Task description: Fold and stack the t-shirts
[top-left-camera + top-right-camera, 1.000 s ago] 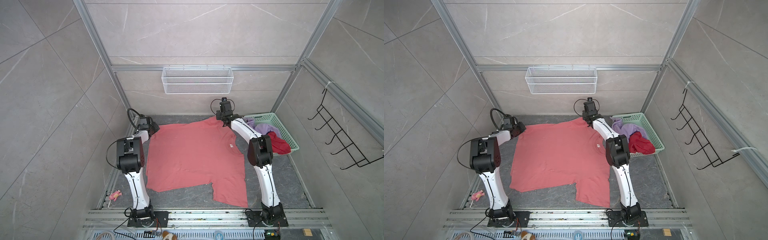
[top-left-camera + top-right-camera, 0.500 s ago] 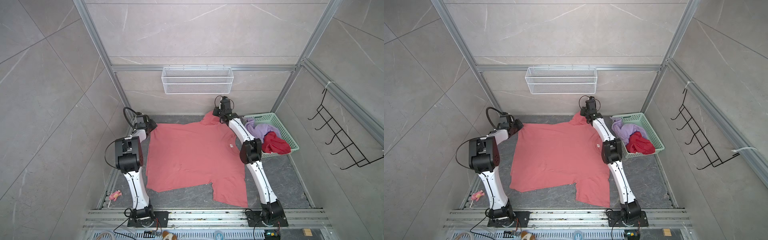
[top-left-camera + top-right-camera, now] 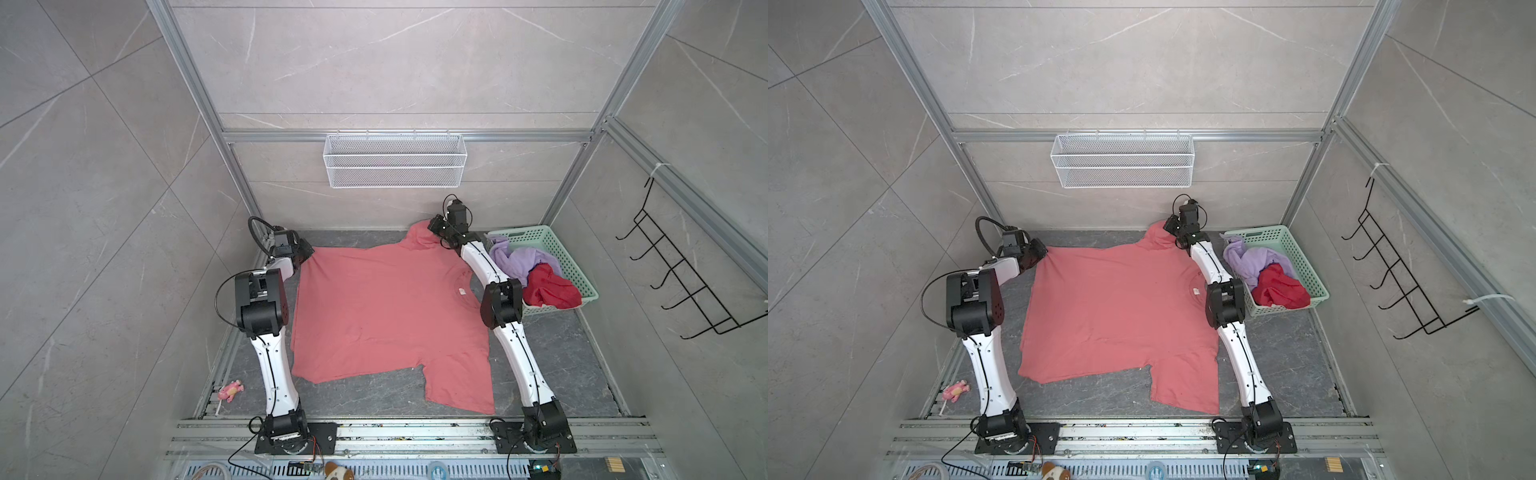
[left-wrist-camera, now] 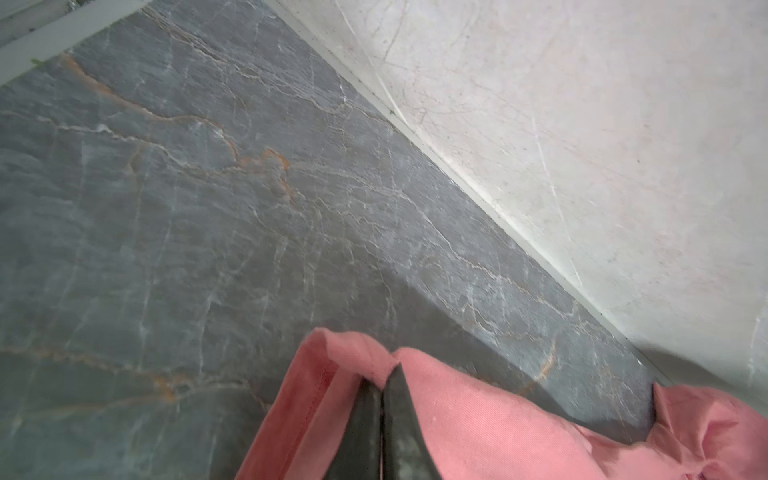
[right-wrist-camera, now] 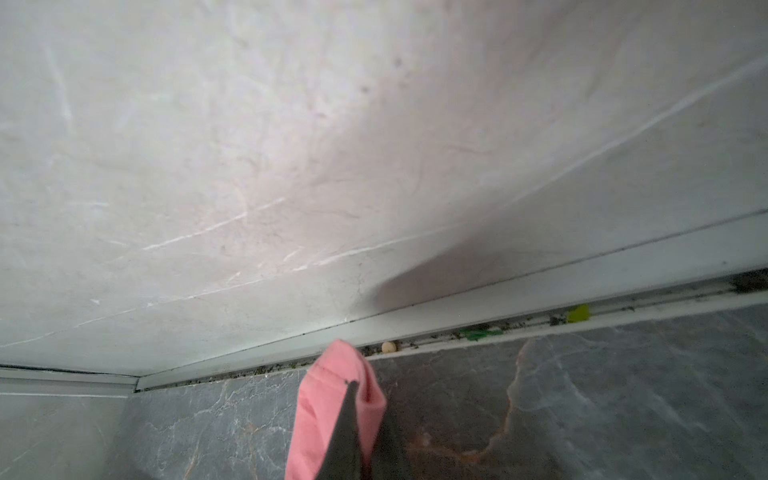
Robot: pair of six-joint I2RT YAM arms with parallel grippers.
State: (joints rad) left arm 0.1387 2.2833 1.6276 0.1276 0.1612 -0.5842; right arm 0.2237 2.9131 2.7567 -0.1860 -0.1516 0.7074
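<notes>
Cloth of the pink t-shirt (image 3: 386,316) sits pinched tight in my left claw (image 4: 383,376). My right claw (image 5: 368,405) nips another corner, wall (image 5: 291,145) just ahead.

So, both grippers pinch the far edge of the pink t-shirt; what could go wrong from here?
1. The left gripper and right gripper hold the salmon-pink t-shirt only near their tips; the fabric might slip out.
2. The right gripper is close to the back wall; reaching further might hit it.
</notes>
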